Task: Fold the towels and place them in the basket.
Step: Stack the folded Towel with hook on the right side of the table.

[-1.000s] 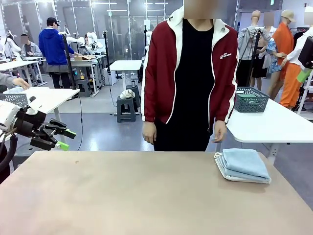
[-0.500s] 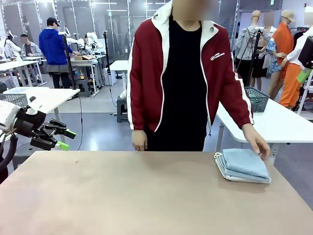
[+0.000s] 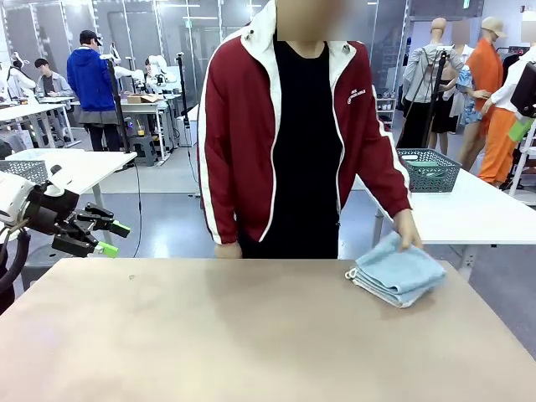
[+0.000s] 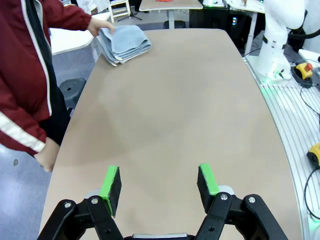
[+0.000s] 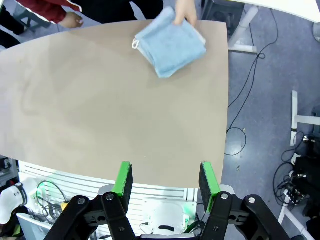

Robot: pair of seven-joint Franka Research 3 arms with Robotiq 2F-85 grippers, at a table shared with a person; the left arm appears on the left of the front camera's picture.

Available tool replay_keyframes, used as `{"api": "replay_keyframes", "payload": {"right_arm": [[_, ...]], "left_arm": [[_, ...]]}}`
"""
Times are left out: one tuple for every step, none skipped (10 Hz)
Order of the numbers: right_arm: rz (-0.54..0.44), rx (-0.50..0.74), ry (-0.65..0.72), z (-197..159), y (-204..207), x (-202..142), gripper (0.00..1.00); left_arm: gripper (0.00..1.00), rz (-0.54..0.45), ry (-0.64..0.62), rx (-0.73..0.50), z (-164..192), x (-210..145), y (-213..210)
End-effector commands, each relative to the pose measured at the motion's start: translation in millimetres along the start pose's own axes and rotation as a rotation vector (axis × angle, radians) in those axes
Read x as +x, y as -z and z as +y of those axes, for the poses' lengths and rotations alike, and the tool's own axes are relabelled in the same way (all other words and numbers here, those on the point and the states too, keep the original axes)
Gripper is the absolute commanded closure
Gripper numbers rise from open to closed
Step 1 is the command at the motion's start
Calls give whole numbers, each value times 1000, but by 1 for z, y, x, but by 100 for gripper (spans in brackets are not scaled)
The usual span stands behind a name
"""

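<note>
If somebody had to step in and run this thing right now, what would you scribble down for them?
Left hand: open, empty, parked off the table's left edge.
Right hand: open, empty, held high over the robot's side of the table.
Towels: folded stack, blue on top, at the table's far right; the person's hand is on it.
Basket: on the white table behind the person, not on ours.
Done: towels look folded.
Left: get them into the basket.
</note>
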State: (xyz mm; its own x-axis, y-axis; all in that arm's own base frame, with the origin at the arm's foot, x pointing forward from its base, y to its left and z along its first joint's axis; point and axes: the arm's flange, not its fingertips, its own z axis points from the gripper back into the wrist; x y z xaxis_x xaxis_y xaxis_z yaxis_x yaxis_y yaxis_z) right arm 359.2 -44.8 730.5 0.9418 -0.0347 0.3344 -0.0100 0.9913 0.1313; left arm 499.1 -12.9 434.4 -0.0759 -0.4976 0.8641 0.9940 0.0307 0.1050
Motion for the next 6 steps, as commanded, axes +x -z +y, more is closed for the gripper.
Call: {"api": "replay_keyframes", "payload": {"right_arm": [[5, 1, -11, -1, 0, 0, 33], [5, 1, -11, -1, 0, 0, 33], [5, 1, -11, -1, 0, 0, 33], [5, 1, -11, -1, 0, 0, 33], [5, 1, -11, -1, 0, 0, 33], [5, 1, -11, -1, 0, 0, 33]], "left_arm": [[22, -13, -9, -1, -1, 2, 0], [22, -13, -9, -1, -1, 2, 0], [22, -13, -9, -1, -1, 2, 0], [22, -13, -9, -1, -1, 2, 0], [22, -13, -9, -1, -1, 2, 0], [22, -13, -9, -1, -1, 2, 0]]}}
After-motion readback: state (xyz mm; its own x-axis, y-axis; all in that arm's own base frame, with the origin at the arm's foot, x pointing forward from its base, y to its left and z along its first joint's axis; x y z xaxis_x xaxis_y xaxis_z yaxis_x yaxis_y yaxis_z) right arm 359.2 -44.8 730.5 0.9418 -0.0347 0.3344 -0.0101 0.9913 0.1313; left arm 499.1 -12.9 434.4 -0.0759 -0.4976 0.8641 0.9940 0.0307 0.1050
